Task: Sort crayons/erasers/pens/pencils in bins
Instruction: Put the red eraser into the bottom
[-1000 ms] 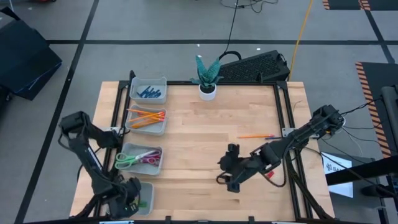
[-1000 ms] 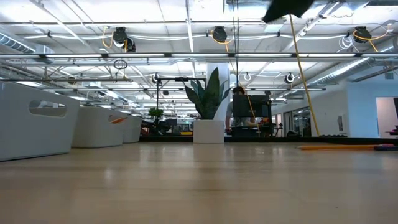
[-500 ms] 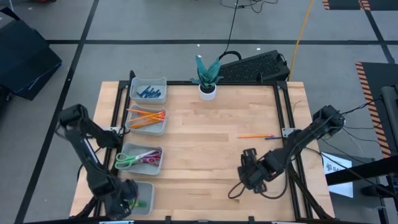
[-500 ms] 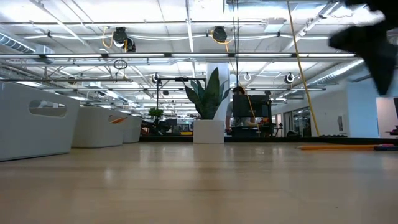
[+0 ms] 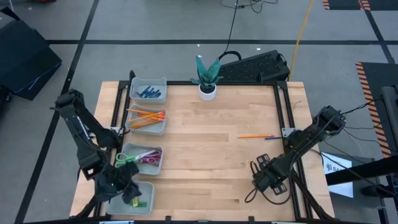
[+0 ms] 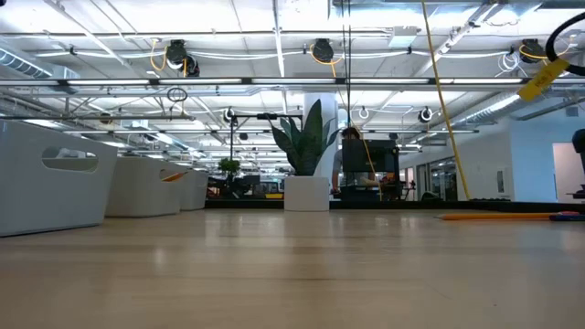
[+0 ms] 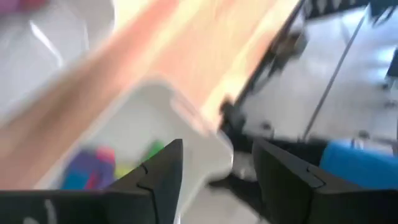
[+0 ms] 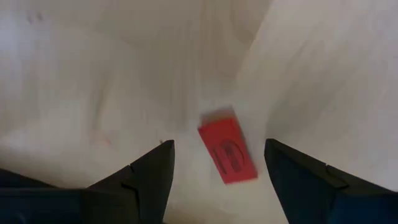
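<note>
1. Left gripper (image 7: 214, 171) open and empty, above the nearest bin (image 5: 144, 193) at the table's left front corner; erasers (image 7: 93, 167) inside.
2. Right gripper (image 8: 214, 168) open, over a red eraser (image 8: 227, 152) lying near the table's right front edge.
3. One pencil (image 5: 252, 135) loose at the right, well apart from the bins.

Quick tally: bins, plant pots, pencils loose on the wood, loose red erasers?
bins: 4
plant pot: 1
loose orange pencil: 1
loose red eraser: 1
Total: 7
</note>
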Motion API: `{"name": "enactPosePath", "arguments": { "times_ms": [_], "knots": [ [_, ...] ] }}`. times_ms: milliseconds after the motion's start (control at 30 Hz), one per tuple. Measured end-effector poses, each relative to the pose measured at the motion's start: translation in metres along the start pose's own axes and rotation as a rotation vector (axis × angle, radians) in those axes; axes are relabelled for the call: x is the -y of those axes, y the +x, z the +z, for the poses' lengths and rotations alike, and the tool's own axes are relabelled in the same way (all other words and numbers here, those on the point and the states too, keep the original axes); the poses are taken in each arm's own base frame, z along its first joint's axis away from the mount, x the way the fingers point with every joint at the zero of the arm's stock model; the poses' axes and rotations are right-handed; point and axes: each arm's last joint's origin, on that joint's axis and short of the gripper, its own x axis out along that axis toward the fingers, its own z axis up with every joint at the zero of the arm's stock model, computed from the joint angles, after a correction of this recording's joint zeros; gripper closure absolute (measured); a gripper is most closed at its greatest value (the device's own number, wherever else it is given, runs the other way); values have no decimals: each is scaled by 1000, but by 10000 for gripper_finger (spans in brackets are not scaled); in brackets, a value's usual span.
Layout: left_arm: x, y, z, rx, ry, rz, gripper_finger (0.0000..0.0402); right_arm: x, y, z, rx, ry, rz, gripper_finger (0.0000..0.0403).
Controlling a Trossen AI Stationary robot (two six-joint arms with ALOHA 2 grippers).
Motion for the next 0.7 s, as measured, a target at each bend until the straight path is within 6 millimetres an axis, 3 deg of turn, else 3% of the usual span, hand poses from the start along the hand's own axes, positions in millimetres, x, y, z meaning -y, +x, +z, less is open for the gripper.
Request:
{"name": "enactPosePath", "arguments": {
  "times_ms": [333, 533, 700],
  "knots": [
    [2, 6, 30, 183, 83, 21, 232, -5, 16, -13, 8, -96, -118, 180],
    [6, 7, 45, 305, 85, 4, 245, -9, 20, -16, 43, -203, -203, 240],
    [24, 3, 60, 497, 155, -125, 248, -11, 23, -17, 68, -235, -229, 299]
  ]
}}
